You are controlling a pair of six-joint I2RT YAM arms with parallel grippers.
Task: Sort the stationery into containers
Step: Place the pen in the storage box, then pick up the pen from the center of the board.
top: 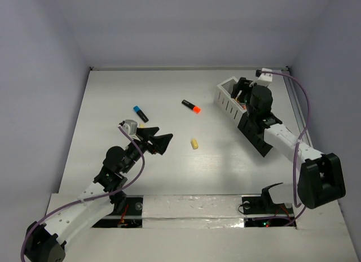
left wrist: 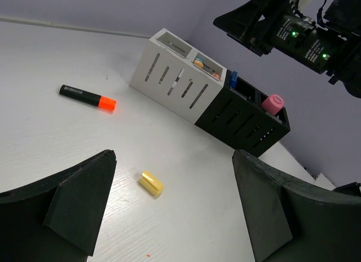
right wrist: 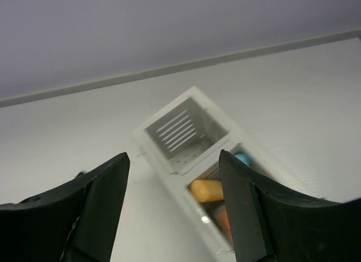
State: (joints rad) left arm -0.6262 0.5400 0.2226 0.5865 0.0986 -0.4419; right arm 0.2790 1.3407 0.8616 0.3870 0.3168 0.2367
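Gaping empty, left pincer (left wrist: 175, 183) and right pincer (right wrist: 175, 180) hover over a white table (top: 110, 101) between lilac walls (top: 186, 25).

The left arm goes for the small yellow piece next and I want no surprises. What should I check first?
1. Left gripper open and empty: ok.
2. Yellow piece lying free on the table, just ahead of that gripper: ok.
3. Orange-capped marker well apart from the yellow piece: ok.
4. Right gripper open, hanging over the containers, away from the pick: ok.
5. Room for a drop, since the end white box is empty: ok.
6. Which box the yellow piece belongs in: cannot tell.
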